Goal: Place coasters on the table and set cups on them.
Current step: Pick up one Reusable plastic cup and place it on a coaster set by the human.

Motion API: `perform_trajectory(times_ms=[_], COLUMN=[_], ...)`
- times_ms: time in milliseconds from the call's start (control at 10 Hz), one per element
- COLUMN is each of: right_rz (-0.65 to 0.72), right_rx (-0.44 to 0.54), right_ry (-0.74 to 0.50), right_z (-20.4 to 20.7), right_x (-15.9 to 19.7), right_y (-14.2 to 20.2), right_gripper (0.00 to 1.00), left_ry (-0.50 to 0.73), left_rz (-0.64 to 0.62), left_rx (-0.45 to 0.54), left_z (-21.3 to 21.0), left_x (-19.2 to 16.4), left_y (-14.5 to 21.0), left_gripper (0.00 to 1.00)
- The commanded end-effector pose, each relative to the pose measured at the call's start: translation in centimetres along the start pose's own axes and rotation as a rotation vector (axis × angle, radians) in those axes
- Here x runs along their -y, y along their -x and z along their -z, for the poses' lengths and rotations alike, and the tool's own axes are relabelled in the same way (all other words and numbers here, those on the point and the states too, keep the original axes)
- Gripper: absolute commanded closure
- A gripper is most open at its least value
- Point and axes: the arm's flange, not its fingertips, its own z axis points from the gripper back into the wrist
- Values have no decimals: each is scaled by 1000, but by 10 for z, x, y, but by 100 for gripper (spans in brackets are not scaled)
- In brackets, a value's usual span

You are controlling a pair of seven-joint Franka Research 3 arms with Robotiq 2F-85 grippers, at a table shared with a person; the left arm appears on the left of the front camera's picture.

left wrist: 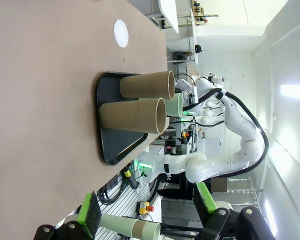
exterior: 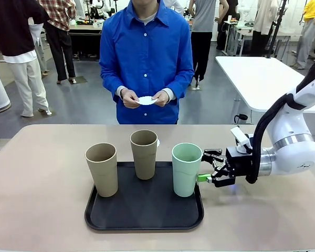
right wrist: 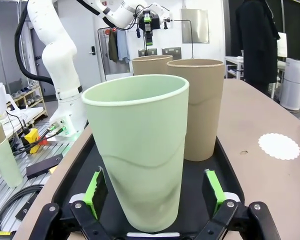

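Your right hand (exterior: pixel 209 166) is the nearer one. The mint green cup (exterior: pixel 186 169) stands upright at the right end of the black tray (exterior: pixel 144 212). The hand points at it side-on from the robot's right, so the cup's long axis is vertical and square to the fingers. In the right wrist view the cup sits between the two green pads (right wrist: pixel 96 191), one on either side of its lower wall. The jaws stand wide apart, and a strip of tray shows between the cup and the pad on the picture's right, so I judge it not yet clamped. I cannot tell whether the other pad touches. The hand holds nothing. One coaster (right wrist: pixel 279 146) lies flat on the bare table (right wrist: pixel 260 200), off the tray on the person's side and well apart from the green cup. It is the likely target, so lift the cup clear of the tray rim and carry it away from the two tan cups (right wrist: pixel 202 107) standing to its left. The person across the table holds a second coaster (exterior: pixel 146 100) between both hands, not yet laid down. Your left hand (left wrist: pixel 147 212) is well back from the tray, fingers spread and empty, looking along the table toward the cups.
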Motion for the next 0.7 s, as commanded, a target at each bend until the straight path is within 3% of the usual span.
perform_trajectory(times_ms=[0,600], right_rz=[19,29], right_rx=[-32,-50], right_ry=[-17,-48], right_z=[9,28], right_x=[6,13], right_y=[2,4], right_gripper=[0,0], left_ry=[4,4], left_rz=[4,4], left_rx=[4,4], left_z=[-1,-1], left_x=[1,1], left_y=[0,0], left_gripper=[0,0])
